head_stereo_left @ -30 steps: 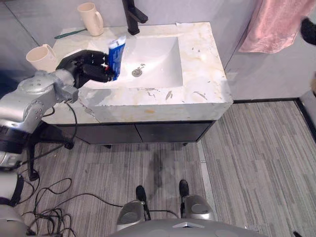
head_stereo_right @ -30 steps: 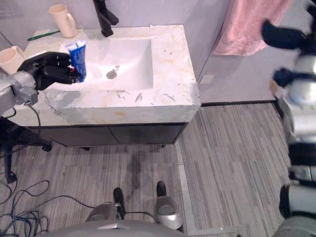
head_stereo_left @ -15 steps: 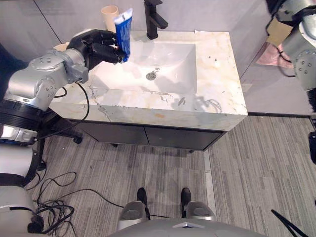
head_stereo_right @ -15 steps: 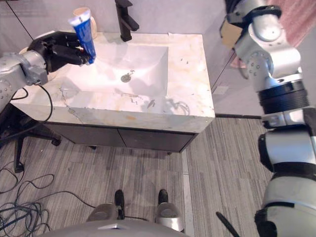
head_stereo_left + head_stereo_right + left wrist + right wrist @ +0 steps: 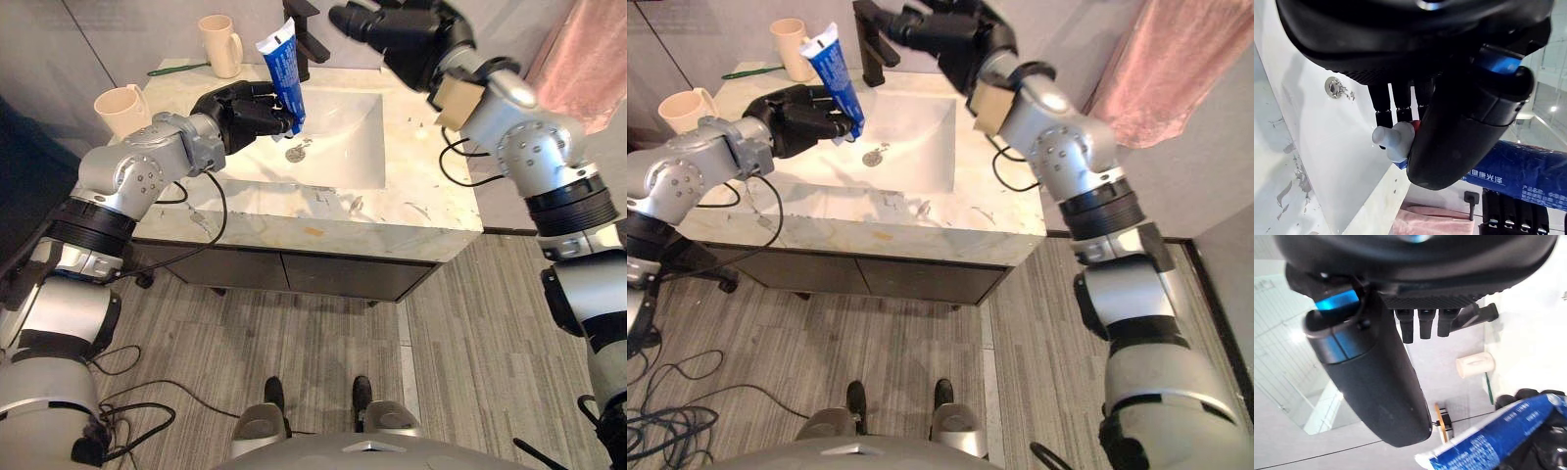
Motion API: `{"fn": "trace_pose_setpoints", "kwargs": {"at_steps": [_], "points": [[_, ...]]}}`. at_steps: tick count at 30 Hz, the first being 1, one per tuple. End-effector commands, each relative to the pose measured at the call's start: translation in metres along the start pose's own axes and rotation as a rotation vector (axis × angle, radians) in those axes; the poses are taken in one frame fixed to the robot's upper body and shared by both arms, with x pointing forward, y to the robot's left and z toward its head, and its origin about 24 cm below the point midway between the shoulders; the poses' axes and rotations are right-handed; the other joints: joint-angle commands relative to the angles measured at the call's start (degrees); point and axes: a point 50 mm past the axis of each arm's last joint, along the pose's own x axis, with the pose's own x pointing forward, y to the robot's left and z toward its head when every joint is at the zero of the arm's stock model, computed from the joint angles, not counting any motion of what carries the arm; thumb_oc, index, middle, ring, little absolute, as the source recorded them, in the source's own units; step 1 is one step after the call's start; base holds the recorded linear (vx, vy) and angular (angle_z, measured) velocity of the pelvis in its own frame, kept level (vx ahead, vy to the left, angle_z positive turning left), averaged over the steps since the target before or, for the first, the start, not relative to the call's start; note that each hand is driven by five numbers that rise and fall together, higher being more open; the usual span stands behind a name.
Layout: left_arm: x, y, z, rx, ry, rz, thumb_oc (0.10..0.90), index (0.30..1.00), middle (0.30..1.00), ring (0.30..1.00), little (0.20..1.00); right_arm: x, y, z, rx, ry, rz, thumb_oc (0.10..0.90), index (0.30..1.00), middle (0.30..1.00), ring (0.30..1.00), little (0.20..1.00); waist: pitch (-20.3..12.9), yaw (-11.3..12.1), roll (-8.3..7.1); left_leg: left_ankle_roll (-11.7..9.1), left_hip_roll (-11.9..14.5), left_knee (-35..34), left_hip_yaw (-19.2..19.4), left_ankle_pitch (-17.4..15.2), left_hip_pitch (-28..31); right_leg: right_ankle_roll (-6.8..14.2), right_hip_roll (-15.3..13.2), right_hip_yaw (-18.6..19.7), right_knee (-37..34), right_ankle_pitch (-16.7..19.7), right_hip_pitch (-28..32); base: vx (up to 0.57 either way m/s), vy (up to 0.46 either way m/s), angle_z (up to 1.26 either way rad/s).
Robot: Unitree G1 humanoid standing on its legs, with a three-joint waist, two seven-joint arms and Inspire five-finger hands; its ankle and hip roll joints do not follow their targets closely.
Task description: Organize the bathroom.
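A blue toothpaste tube [image 5: 282, 65] with a white cap [image 5: 1393, 141] stands upright over the white basin [image 5: 343, 147]. My left hand [image 5: 247, 110] is shut round its lower end. My right hand [image 5: 404, 35] hovers open above the back of the counter, just right of the black faucet [image 5: 310, 41], with its thumb pointing toward the tube's top and a small gap between them. In the right wrist view the tube [image 5: 1496, 434] shows beyond the hand's straight fingers.
A beige cup [image 5: 221, 45] stands at the counter's back left with a green toothbrush [image 5: 177, 69] lying beside it. A second beige cup [image 5: 120, 107] sits at the left edge. A pink towel [image 5: 1161, 69] hangs on the wall to the right. The drain [image 5: 297, 153] lies under the tube.
The camera has shifted. My left hand has moved the tube a little further over the basin. My right arm has swung in from the right toward the faucet.
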Motion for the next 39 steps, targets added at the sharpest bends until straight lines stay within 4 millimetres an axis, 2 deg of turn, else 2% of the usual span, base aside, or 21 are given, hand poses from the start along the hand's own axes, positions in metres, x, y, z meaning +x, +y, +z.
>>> {"fn": "trace_pose_setpoints", "kwargs": {"at_steps": [1, 2, 12, 18, 24, 32, 39], "points": [[0.001, -0.016, 0.067, -0.009, -0.265, -0.050, 0.400, 0.300, 0.300, 0.300, 0.300, -0.003, 0.007, 0.025, 0.005, -0.101, 0.072, 0.800, 0.900, 0.900, 0.900, 0.900, -9.90, 0.86, 2.02, -0.98, 5.10, 1.26, 2.75, -5.55, 3.36, 3.29, -0.79, 1.33, 2.36, -7.02, -1.79, 0.00, 0.000, 0.00], [0.002, -0.017, 0.066, -0.020, -0.270, -0.041, 0.400, 0.300, 0.300, 0.300, 0.300, -0.002, 0.010, 0.017, -0.048, -0.065, 0.110, 0.800, 0.900, 0.900, 0.900, 0.900, -10.05, 0.69, 2.04, -0.95, 5.19, 1.07, 2.79, -5.38, 3.48, 3.25, -0.64, 1.59, 2.44, -7.06, -1.89, 0.00, 0.000, 0.00], [-0.006, -0.002, 0.059, -0.030, -0.273, -0.003, 0.400, 0.300, 0.300, 0.300, 0.300, -0.012, 0.008, -0.012, -0.141, 0.073, 0.215, 0.800, 0.900, 0.900, 0.900, 0.900, -10.00, 0.09, 2.05, -0.98, 5.55, 1.11, 3.00, -4.97, 3.62, 2.92, -0.20, 2.15, 2.34, -6.94, -1.95, 0.00, 0.000, -0.01], [-0.010, 0.001, 0.058, -0.048, -0.279, -0.005, 0.400, 0.300, 0.300, 0.300, 0.300, -0.015, 0.007, -0.019, -0.177, 0.102, 0.231, 0.800, 0.900, 0.900, 0.900, 0.900, -9.82, -0.04, 2.10, -0.99, 5.69, 1.09, 3.05, -4.75, 3.64, 2.81, -0.20, 2.26, 2.30, -6.86, -1.91, 0.00, 0.000, -0.02], [-0.007, -0.006, 0.048, -0.130, -0.224, -0.057, 0.400, 0.300, 0.300, 0.300, 0.300, -0.015, 0.007, -0.016, -0.217, 0.071, 0.233, 0.800, 0.900, 0.900, 0.900, 0.900, -9.37, -0.13, 2.20, -0.90, 5.62, 1.25, 2.98, -4.68, 3.60, 2.80, -0.31, 2.47, 2.54, -6.76, -1.99, 0.00, 0.000, 0.00], [-0.001, -0.026, 0.009, -0.221, -0.067, -0.134, 0.400, 0.300, 0.300, 0.300, 0.300, -0.014, 0.016, -0.001, -0.256, -0.030, 0.215, 0.800, 0.900, 0.900, 0.900, 0.900, -8.96, 0.18, 2.40, -0.66, 5.46, 1.40, 2.25, -4.64, 3.47, 2.80, -0.25, 2.52, 2.78, -6.66, -2.01, 0.00, 0.000, 0.00], [-0.007, -0.023, 0.000, -0.217, -0.042, -0.110, 0.400, 0.300, 0.300, 0.300, 0.300, -0.015, 0.017, 0.005, -0.257, -0.046, 0.205, 0.800, 0.900, 0.900, 0.900, 0.900, -9.09, 0.71, 2.53, -0.68, 5.50, 1.77, 1.98, -4.70, 3.40, 2.70, -0.28, 2.32, 2.89, -6.74, -1.82, 0.00, 0.000, 0.00]]}}
